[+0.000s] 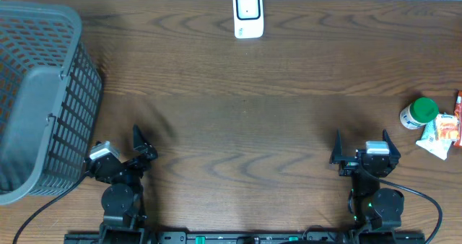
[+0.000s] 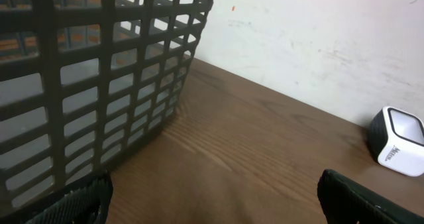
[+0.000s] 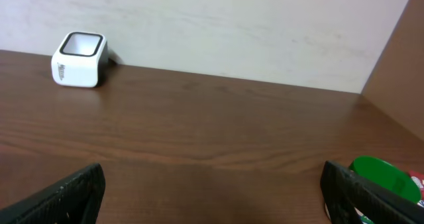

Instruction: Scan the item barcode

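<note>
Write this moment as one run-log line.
left gripper open, empty | right gripper open, empty | scanner at far edge | green-capped bottle untouched at right

Wooden table point(image 1: 245, 121) bears basket point(image 1: 68, 107), scanner point(image 1: 247, 14), bottle point(image 1: 419, 112), perhaps snack packets point(image 1: 442, 134).

Your left gripper point(image 2: 215, 197) and right gripper point(image 3: 215, 192) show ribbed black fingers point(image 2: 73, 201), your black arms point(image 1: 119, 197) carry grey wrist blocks point(image 1: 377, 148), and a green light point(image 1: 369, 206) glows on the right base point(image 1: 388, 209).
</note>
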{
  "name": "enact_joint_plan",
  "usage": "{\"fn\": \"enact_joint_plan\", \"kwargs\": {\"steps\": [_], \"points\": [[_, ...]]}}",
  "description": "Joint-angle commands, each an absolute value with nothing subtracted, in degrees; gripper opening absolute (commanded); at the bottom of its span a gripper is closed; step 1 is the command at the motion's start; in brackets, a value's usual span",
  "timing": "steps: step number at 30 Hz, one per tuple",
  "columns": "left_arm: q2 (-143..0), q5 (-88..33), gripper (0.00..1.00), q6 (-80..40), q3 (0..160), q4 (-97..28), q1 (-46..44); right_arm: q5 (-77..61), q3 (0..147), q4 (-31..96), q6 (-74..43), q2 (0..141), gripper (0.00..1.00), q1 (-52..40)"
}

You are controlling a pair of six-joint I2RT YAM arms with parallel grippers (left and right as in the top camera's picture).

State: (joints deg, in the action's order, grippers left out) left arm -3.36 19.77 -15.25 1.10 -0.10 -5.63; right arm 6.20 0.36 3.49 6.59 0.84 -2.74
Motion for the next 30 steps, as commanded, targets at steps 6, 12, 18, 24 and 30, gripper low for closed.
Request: {"fn": "enact_joint_plan", "kwargs": {"steps": [6,12,18,24,30], "points": [[-3.07,14.83,0.99,-9.61,0.23,-3.07,-2.9,6.76,0.32,3.64,5.82,0.34,0.99,-1.91],[0.14,14.11,0.99,-5.13,0.23,-3.2,-2.9,6.74,0.32,3.64,5.82,0.34,0.99,-1.91],[-0.08,13.41,0.99,-5.1,0.25,-3.4,-1.98,6.76,0.32,3.64,5.82,0.34,0.99,-1.91],[-0.08,10.26,0.99,-1.23,0.27,-3.64,-1.93,6.76,0.32,3.64,5.82,0.34,0.99,-1.91],[-0.08,8.49,0.99,-1.08,0.27,-3.66,-1.93,6.76,0.32,3.64,5.82,0.34,0.99,-1.91]]}}
